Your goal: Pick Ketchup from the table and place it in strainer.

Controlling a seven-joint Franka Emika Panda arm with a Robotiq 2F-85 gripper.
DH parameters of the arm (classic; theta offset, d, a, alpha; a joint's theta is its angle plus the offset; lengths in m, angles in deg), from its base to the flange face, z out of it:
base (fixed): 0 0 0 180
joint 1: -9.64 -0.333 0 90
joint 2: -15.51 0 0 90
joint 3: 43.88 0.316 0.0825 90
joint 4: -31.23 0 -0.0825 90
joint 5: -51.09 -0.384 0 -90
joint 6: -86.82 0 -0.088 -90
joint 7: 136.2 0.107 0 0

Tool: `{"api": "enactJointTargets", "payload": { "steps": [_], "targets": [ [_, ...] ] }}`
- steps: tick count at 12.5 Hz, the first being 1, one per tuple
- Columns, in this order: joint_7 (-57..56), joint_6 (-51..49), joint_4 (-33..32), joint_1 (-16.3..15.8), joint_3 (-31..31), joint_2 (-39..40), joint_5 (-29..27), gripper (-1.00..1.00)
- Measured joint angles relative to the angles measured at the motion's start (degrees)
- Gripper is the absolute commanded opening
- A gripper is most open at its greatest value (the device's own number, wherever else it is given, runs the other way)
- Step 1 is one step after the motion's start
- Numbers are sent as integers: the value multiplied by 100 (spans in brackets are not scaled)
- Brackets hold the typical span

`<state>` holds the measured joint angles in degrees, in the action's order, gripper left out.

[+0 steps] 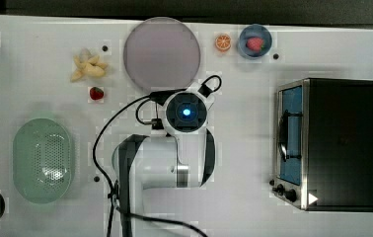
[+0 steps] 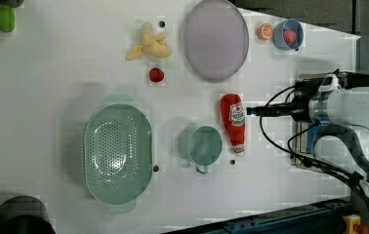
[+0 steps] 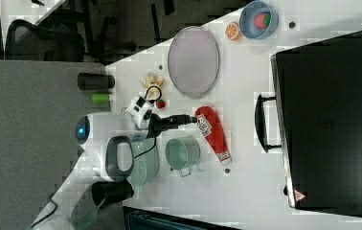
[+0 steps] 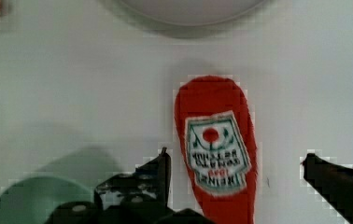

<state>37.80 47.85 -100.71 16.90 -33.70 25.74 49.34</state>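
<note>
The Ketchup (image 2: 234,122) is a slim red bottle with a white label, lying flat on the white table between the green cup (image 2: 203,145) and the arm. In the wrist view the Ketchup (image 4: 216,149) lies lengthwise between my two dark fingers (image 4: 160,172), which stand wide apart on either side of it. My gripper (image 4: 236,155) is open and holds nothing. From the right view, the gripper (image 3: 184,119) hovers over the bottle's broad end (image 3: 208,122). The strainer (image 2: 118,153), a pale mint oval basket with a hole-dotted bottom, sits beyond the cup in the left view's left half.
A grey-purple plate (image 2: 215,39), a small strawberry (image 2: 156,74) and a banana bunch (image 2: 148,45) lie near the left view's top. An orange slice (image 2: 265,31) and a blue bowl (image 2: 288,34) sit at its top right. A black toaster oven (image 1: 330,143) occupies the top view's right.
</note>
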Motion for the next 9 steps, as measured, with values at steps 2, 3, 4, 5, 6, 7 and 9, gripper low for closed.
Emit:
{"api": "enactJointTargets", "payload": {
  "steps": [2,3,4,5,6,7,9],
  "targets": [
    [-25,436,-45,-13,27,450,-6,100],
    [-28,568,-90,-23,36,693,-7,100],
    [-42,761,-201,-43,20,900,-4,100],
    [-90,895,-302,-52,5,1076,2,100],
    [-137,1058,-392,-62,-29,1243,21,93],
    [-157,1181,-481,-49,-48,1372,60,69],
    [-176,1309,-481,-44,-100,1537,75,25]
  ]
}}
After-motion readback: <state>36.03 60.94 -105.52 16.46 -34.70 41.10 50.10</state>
